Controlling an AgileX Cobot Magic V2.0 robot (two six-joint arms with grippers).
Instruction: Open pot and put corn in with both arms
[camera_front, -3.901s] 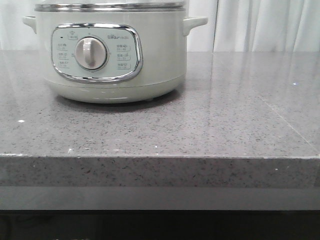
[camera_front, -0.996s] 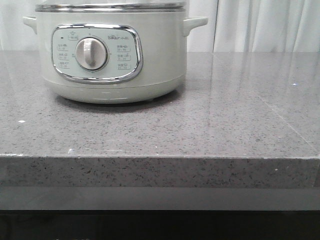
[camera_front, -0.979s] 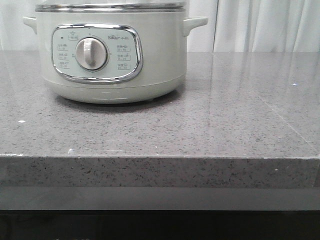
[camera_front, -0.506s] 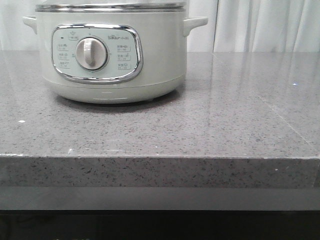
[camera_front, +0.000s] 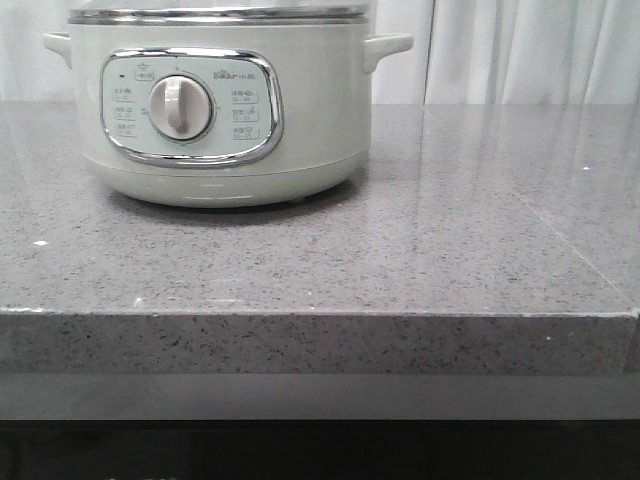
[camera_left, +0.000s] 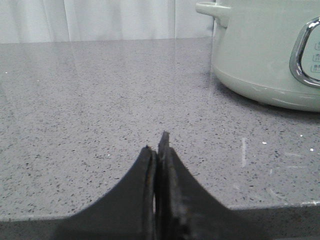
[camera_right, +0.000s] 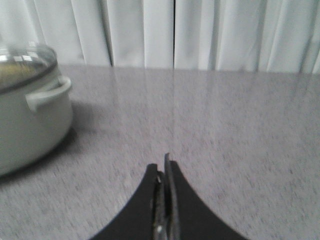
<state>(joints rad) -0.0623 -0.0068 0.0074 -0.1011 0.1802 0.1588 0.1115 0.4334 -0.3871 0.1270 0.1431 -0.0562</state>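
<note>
Front view gives us the pot (camera_front: 222, 110) at the back left of the grey speckled surface (camera_front: 420, 250), its dial and control panel facing us and its lid cut off by the frame's upper edge. We see no corn in any view. The right wrist view shows a glass lid (camera_right: 22, 62) on the pot, so it is not yet open; something pale yellow-green blurs behind the glass, and we cannot tell what it is.

The left end effector (camera_left: 159, 150) has its fingers pressed together on nothing, low over the bare surface with the pot off to one side. The right end effector (camera_right: 164, 172) is likewise closed and empty, near the pot's side handle (camera_right: 50, 92).

We judge the pot heavy and rigid, unlikely to slide. The lid looks smooth, breakable and slippery at the rim; its knob, which no view shows, would be the sensible hold. The corn, once found, should be light and firm, best pinched across its middle.
</note>
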